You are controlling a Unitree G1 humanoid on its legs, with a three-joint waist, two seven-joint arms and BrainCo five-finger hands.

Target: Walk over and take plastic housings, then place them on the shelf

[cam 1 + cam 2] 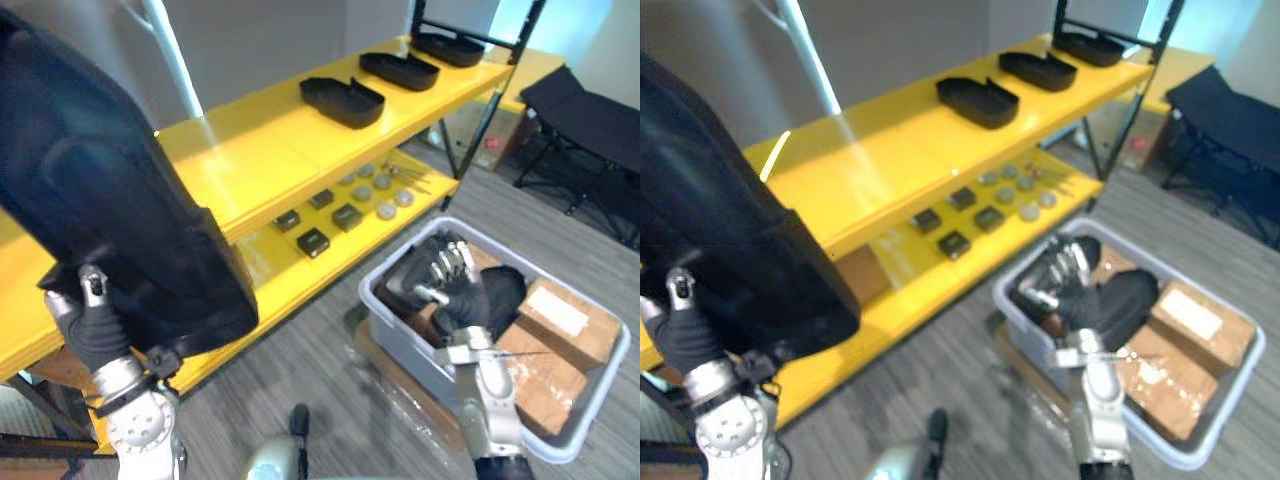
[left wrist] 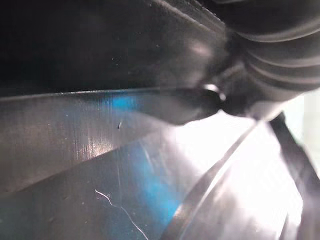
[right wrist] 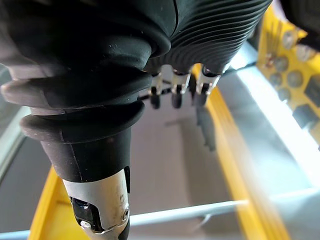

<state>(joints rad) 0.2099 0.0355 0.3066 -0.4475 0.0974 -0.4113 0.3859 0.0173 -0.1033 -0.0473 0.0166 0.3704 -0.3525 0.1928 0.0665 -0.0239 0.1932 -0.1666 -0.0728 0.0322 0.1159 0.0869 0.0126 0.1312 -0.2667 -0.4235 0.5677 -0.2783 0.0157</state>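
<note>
Closest of all, a big black plastic housing (image 1: 110,200) takes up the left side of the frame, raised in front of the yellow shelf (image 1: 250,150). The left hand (image 1: 95,322) carries it from below, at the lower left, with its dark ribbed cover against the housing's lower edge; its grasp lies behind the plastic (so I cannot tell how it holds). At the lower right, the right hand (image 1: 455,290) hangs over a grey bin (image 1: 400,338) that stands on the grey plank floor (image 1: 310,360) just beside the shelf. Its fingers (image 1: 447,262) are loosely bent and spread, closing on nothing. Under that hand, inside the bin, lies another dark housing (image 1: 505,290), with cardboard boxes (image 1: 565,320) packed beside it toward the right edge. Three more black housings (image 1: 342,100) sit apart in a row on the shelf's top level, running toward the upper right of the frame. On the lower level, near the centre, lie small black blocks (image 1: 313,241) and grey discs (image 1: 386,211). A black folding cot (image 1: 590,115) stands in the upper right corner.
</note>
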